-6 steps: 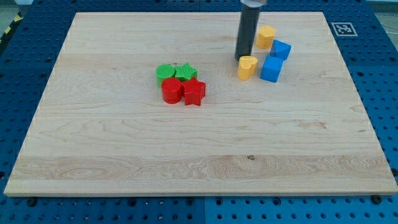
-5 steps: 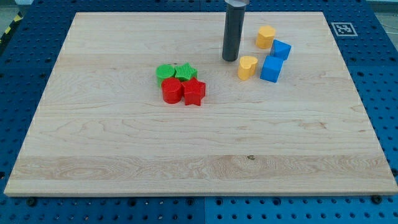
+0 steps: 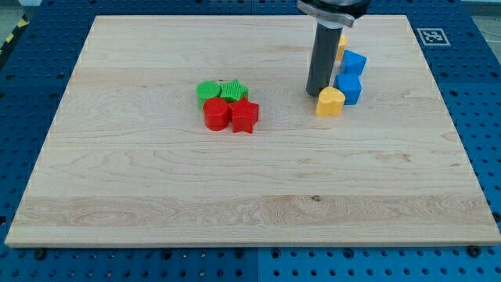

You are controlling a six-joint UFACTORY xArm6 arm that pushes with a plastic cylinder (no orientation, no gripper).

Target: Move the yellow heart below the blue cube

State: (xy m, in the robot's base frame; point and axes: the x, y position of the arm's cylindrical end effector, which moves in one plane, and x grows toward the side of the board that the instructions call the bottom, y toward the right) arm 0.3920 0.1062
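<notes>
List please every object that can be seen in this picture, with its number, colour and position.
yellow heart: 1, yellow, right of centre, touching the blue cube
blue blocks: 2, blue, one above the other, upper right
yellow block: 1, yellow, mostly hidden behind the rod, shape unclear
green blocks: 2, green, side by side, left of centre
red cylinder: 1, red, below the green blocks
red star: 1, red, right of the cylinder
wooden board: 1, light wood
blue pegboard table: 1, blue, around the board
my tip: 1, dark, at the heart's upper left
</notes>
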